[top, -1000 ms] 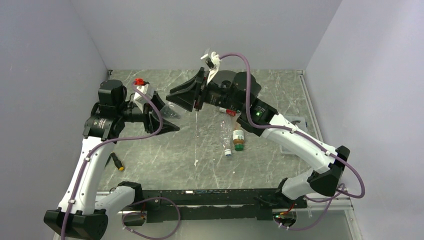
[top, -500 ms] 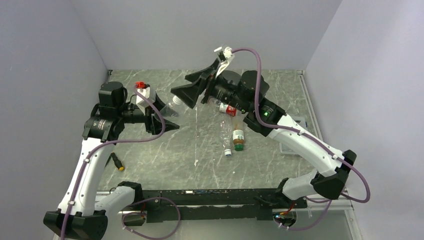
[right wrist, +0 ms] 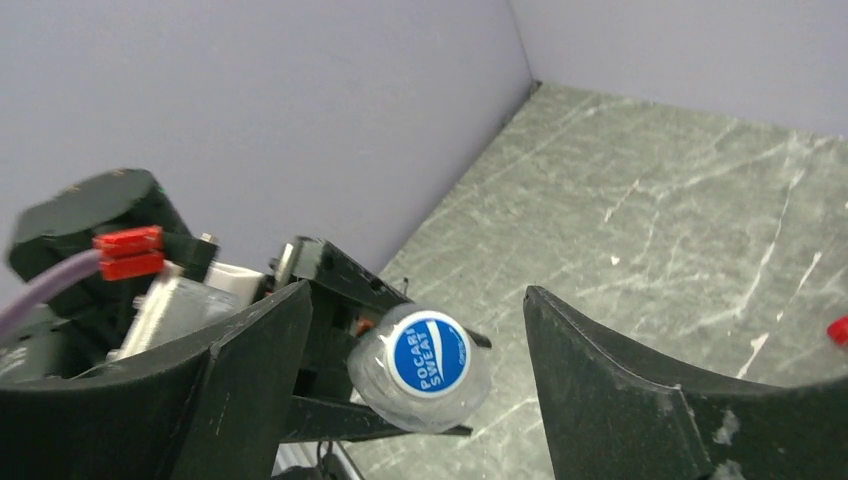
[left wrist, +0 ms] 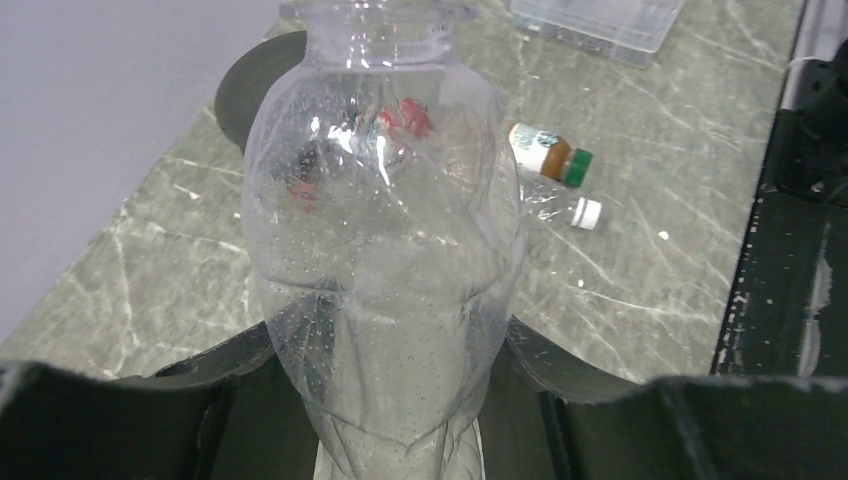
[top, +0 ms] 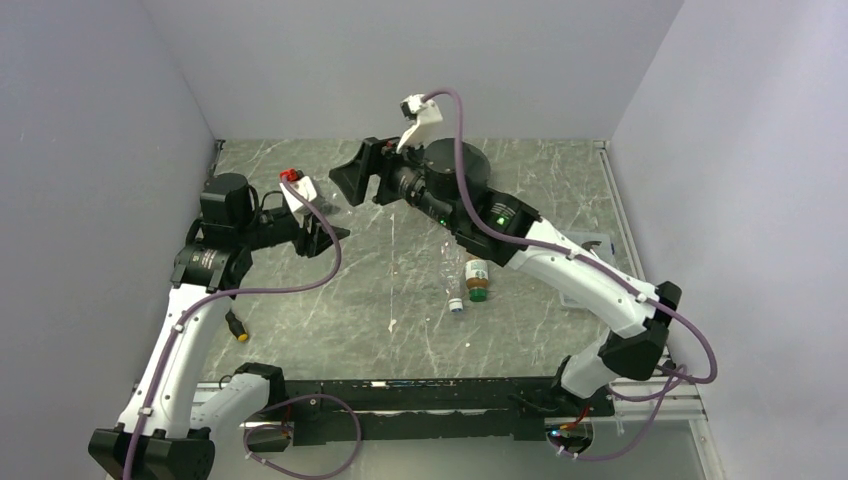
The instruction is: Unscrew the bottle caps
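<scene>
Mid-desk lie a brown amber bottle (top: 477, 278), green-capped, and just beside it a slim clear bottle (top: 452, 290), white-capped. Beyond, the left gripper (top: 325, 235) is clamped on a dented transparent Pocari Sweat bottle (left wrist: 385, 250). The right gripper (right wrist: 415, 300) has its jaws apart, facing the blue-white cap (right wrist: 430, 354).

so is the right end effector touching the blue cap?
Apart. Right wrist view: the right end effector is open, its fingers flanking the blue cap with visible gaps on both sides.
</scene>
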### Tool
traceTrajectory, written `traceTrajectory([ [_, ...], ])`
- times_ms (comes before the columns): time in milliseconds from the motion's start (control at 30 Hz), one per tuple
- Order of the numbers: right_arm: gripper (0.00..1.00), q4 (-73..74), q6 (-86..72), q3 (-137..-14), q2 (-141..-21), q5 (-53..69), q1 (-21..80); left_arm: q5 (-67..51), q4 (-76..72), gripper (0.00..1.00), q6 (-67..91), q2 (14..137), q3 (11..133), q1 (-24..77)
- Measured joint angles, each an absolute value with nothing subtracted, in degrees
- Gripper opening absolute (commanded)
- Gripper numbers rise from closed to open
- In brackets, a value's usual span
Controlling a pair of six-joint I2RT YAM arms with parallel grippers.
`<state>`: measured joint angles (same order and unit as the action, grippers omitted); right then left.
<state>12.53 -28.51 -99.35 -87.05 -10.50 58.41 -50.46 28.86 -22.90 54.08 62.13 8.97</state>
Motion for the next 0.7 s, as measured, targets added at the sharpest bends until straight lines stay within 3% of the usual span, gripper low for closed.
traceTrajectory([
  [233,0.64,14.2,-29.8,-99.4,-89.9,-11.8,58.8,-47.9,27.4,0.29,-23.0,54.1,62.1,9.0],
  [600,0.12,12.5,-31.3,-98.9,-89.9,-12.4,59.0,-48.1,27.3,0.28,-23.0,54.0,62.0,9.0],
  [700,0.05,11.7,-30.7,-98.2,-89.5,-11.9,59.0,-48.8,27.6,0.28,-22.7,54.0,62.0,8.9],
])
